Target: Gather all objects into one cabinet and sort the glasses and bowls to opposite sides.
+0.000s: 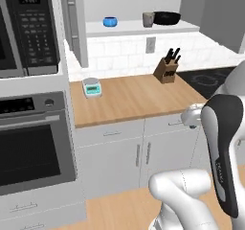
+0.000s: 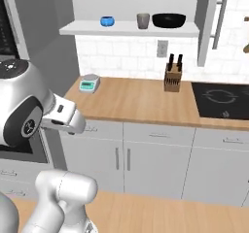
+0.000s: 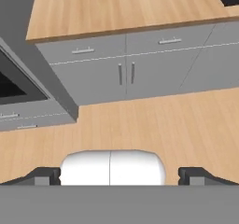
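Kitchen walls and grey cabinetry frame the left base view, with a wooden tabletop [image 1: 129,97] running across the middle. Above it, at about twelve o'clock, a white shelf [image 1: 143,28] of the open wall cabinet carries the small blue bowl [image 1: 110,21], and well apart to its three o'clock the grey-olive mug [image 1: 148,19] sits just beside the wide black bowl [image 1: 167,17]. The cabinet's grey door [image 1: 76,23] hangs open at the shelf's nine o'clock end. I cannot find the red cup here. My arm rises at five o'clock, folded low.

From the right base view the same shelf [image 2: 131,29] sits at twelve o'clock: blue bowl [image 2: 107,21] toward nine o'clock, mug [image 2: 143,20] near the middle, black bowl [image 2: 168,19] just at its three o'clock. A knife block [image 2: 173,76] and a small scale [image 2: 89,83] stand on the tabletop [image 2: 141,101] below.

In the hand view my tool [image 3: 120,175] looks down toward the wooden floor [image 3: 140,125] and the lower cabinet doors [image 3: 126,73]; its fingertips [image 3: 44,175] stand as wide apart as they go, with nothing between them.

My judgement: everything I must handle lies high and ahead, toward twelve o'clock, while the tool points low, so the coming move turns on raising and tilting it up to shelf level.
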Tool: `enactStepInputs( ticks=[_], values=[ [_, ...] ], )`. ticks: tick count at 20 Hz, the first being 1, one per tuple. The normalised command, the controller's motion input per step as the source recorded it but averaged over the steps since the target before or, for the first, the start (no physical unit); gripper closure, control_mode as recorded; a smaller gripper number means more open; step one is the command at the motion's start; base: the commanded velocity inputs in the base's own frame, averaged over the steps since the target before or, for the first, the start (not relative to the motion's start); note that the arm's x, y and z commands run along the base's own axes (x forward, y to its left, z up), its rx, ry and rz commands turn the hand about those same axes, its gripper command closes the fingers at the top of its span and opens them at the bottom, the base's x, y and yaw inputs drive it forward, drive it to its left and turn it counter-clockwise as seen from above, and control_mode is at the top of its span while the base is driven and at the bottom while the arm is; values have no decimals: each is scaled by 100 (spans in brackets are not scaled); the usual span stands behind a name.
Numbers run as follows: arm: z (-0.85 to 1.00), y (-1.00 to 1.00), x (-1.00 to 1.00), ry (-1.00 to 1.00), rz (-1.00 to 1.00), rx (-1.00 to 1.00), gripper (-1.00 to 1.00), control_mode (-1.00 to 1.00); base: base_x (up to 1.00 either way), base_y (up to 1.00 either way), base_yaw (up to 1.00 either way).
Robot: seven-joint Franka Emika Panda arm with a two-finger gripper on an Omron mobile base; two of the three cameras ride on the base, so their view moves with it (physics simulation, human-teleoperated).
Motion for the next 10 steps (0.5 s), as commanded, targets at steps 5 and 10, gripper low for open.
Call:
enactStepInputs(
  ticks=[5, 10],
  values=[
    [0, 0, 0, 0, 0, 0, -100, 100, -16, -10, -61],
    [0, 0, 0, 0, 0, 0, -100, 100, -10, -6, -63]
  ],
)
